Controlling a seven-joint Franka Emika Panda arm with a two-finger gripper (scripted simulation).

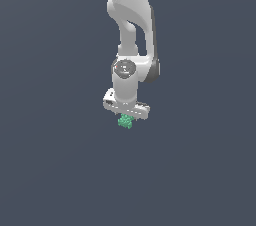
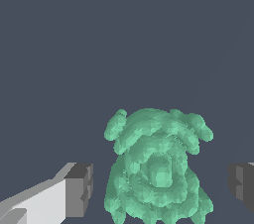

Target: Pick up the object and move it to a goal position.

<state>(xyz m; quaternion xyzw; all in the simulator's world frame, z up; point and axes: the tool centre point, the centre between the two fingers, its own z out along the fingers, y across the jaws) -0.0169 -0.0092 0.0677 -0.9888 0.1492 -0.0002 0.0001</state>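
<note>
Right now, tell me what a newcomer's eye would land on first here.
The mint-green figurine fills the wrist view, lumpy, sitting between the two dark fingertips with gaps on both sides. In the exterior view, the white arm hangs down mid-frame, its gripper right over the tiny figurine.

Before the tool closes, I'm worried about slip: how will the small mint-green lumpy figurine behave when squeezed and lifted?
The small mint-green lumpy figurine looks rigid, so it probably won't deform. Its bumpy surface gives the flat grey pads uneven contact, so it may twist or shift as they close. It is far smaller than the white tool, so it is likely light to lift.
</note>
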